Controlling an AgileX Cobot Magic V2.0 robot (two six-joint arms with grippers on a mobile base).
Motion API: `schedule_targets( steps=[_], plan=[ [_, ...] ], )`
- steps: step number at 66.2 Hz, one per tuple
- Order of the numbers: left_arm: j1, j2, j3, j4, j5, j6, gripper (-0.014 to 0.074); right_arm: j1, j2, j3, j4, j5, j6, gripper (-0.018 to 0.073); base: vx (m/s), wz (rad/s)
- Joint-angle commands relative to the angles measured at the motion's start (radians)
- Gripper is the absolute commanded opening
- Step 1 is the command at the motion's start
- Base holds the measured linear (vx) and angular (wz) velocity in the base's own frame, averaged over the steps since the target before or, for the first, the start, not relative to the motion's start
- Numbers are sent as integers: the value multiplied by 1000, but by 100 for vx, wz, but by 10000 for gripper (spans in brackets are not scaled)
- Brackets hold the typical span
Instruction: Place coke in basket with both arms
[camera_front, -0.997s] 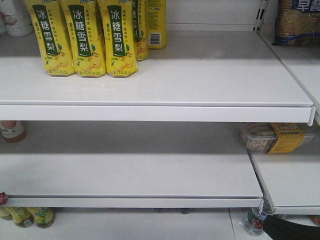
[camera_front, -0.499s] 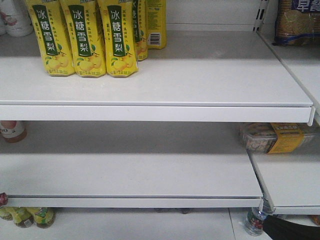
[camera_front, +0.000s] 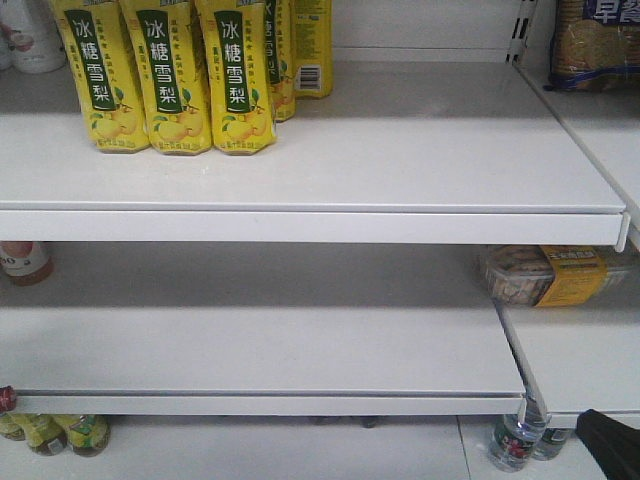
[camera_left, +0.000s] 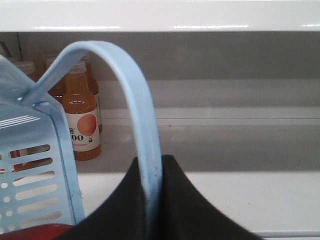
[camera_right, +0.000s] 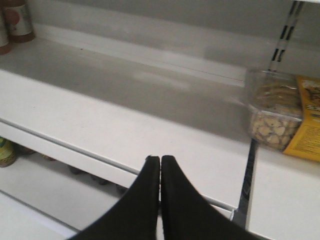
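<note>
My left gripper (camera_left: 151, 160) is shut on the light blue hoop handle (camera_left: 134, 90) of the basket, whose slotted wall (camera_left: 30, 200) fills the lower left of the left wrist view. A red rounded patch (camera_left: 37, 233) shows at the bottom edge by the basket wall; I cannot tell whether it is the coke. My right gripper (camera_right: 160, 160) is shut with nothing between its fingers, hovering before the edge of the middle shelf (camera_right: 100, 130). In the front view only a black piece of the right arm (camera_front: 612, 445) shows at the bottom right corner.
Yellow pear-drink bottles (camera_front: 165, 75) stand on the top shelf (camera_front: 330, 160) at the left. Orange juice bottles (camera_left: 81, 120) stand behind the basket. A clear snack box with a yellow label (camera_right: 280, 117) lies to the right, past the slotted shelf upright (camera_right: 282, 35). Water bottles (camera_front: 515, 440) sit low down.
The black arm piece at the front view's bottom right has slid rightward, uncovering more of the water bottles. The shelves and goods have not moved.
</note>
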Motion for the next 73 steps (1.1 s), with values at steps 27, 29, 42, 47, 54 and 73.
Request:
schedule_targets(
  steps=[27,29,42,47,54,73],
  plan=[
    [1,-22,1,50,-162,37,-6,-398,-232,148,100,-240,-167,-9,0,0],
    [1,-22,1,50,-162,37,-6,-404,-242,148,115,-240,-200,-9,0,0],
    [1,-22,1,50,-162,37,-6,-404,-285,149,200,-206,-345,-9,0,0],
    [1,-22,1,50,-162,37,-6,-404,-287,149,202,-188,-343,-9,0,0],
    [1,-22,1,50,-162,37,-6,-404,-287,149,202,-150,-320,-9,0,0],
    [1,-22,1,50,-162,37,-6,-405,-287,149,220,-121,-275,-9,0,0]
  ],
)
